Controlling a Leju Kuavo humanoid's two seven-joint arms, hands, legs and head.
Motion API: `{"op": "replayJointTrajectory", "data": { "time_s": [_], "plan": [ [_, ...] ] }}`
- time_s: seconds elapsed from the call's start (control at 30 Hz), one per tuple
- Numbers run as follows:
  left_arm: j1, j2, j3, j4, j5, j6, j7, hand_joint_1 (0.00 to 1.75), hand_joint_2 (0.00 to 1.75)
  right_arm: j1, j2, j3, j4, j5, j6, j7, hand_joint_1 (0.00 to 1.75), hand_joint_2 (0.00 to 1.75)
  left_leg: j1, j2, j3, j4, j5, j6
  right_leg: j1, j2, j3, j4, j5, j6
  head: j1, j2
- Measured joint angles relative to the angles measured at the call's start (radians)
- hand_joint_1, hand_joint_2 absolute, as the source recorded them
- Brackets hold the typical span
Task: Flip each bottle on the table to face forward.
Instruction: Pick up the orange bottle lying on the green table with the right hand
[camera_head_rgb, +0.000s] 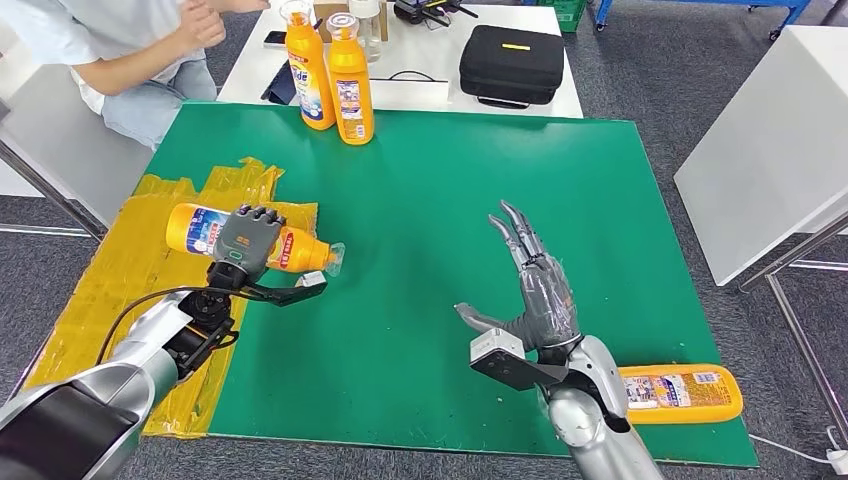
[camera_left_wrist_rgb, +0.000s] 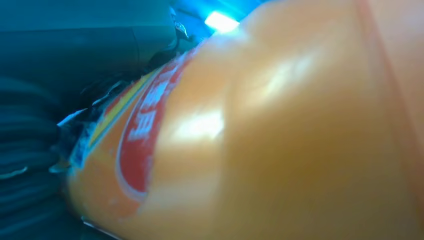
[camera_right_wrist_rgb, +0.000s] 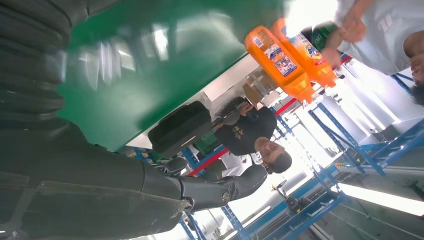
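Head view showed our left hand (camera_head_rgb: 247, 238) laid over the middle of a sideways orange bottle (camera_head_rgb: 205, 230) at the left side of the green surface (camera_head_rgb: 430, 200), its fingers (camera_head_rgb: 262, 215) curled across the body; whether they had closed fully underneath we could not tell, though the left wrist view, with the bottle's orange wall (camera_left_wrist_rgb: 280, 140) pressed right up to the lens, suggested a firm hold. The bottle was partly over the yellow tape (camera_head_rgb: 120, 270), cap toward the middle. Our right hand (camera_head_rgb: 535, 300) hovered open over bare green, fingers spread and holding nothing. A second lying bottle (camera_head_rgb: 680, 392) rested at the near right edge, just beside our right forearm, and two standing bottles (camera_head_rgb: 337, 75) stood at the far edge, near a seated person (camera_head_rgb: 140, 50). We judged the step to be setting the gripped bottle down on its side and letting go, best done with the grip kept mid-body, the wrist lowered slowly, and the slick plastic not allowed to slip.
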Motion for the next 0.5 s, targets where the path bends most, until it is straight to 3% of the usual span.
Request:
{"op": "replayJointTrajectory", "data": {
  "time_s": [0.13, 0.27, 0.5],
  "plan": [
    [0.000, 0.006, 0.012, 0.019, -0.004, -0.007, 0.002, 0.75, 1.75, 0.003, 0.001, -0.002, -0.004, 0.006, 0.001, 0.002, 0.00, 1.75, 0.000, 0.000, 0.000, 0.000, 0.000, 0.000, 0.000, 0.000, 0.000, 0.000, 0.000, 0.000, 0.000, 0.000],
    [0.000, 0.006, 0.018, 0.030, -0.005, -0.010, 0.003, 0.00, 1.75, 0.004, 0.001, -0.003, -0.004, 0.008, 0.001, 0.003, 0.00, 1.75, 0.000, 0.000, 0.000, 0.000, 0.000, 0.000, 0.000, 0.000, 0.000, 0.000, 0.000, 0.000, 0.000, 0.000],
    [0.000, 0.007, 0.059, 0.043, 0.015, -0.009, 0.019, 0.00, 1.75, 0.006, -0.002, -0.003, -0.017, 0.073, 0.040, 0.036, 0.00, 1.75, 0.000, 0.000, 0.000, 0.000, 0.000, 0.000, 0.000, 0.000, 0.000, 0.000, 0.000, 0.000, 0.000, 0.000]
  ]
}}
